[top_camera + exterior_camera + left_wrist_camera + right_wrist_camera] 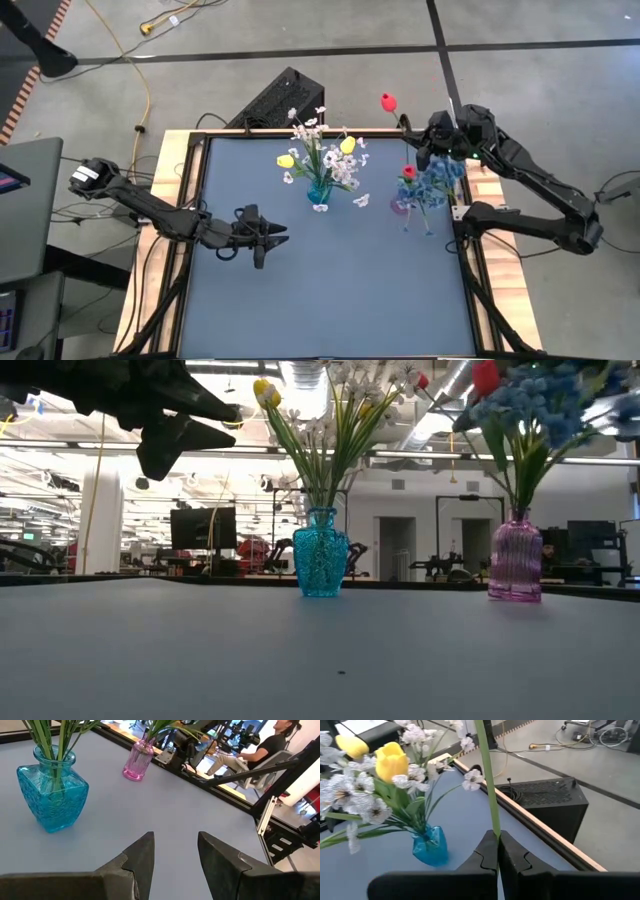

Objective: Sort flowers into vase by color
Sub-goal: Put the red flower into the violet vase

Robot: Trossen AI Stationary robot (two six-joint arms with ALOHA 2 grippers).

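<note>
Red at the bud and green down its long stem, a tulip (388,101) hangs in the right gripper (421,137), which sits above the far right corner of the table, just beyond the pink vase. The right wrist view shows the two dark fingers (487,851) pressed together with the stem (487,780) pinched between them and rising straight up out of the grip. The bud itself points away past the table's far edge, over the floor.

The pink vase (516,560) stands near the right edge of the table (330,280). It holds a spray of small blue blossoms (436,182) and one red tulip (409,172). To its left, closer to the middle of the far side, stands the blue glass vase (321,554), well apart from the pink one. It carries sprays of small white blossoms (318,140) and two yellow tulips (347,145).

The left gripper (262,232) hovers above the table, to the left of the blue vase and nearer the front. Its fingers (142,862) stand apart with bare tabletop showing between them, holding nothing.

Beyond the table's far edge, behind the blue vase, a black box (278,100) sits on the floor. In the left wrist view a seated person (260,747) shows in the room past the pink vase.
</note>
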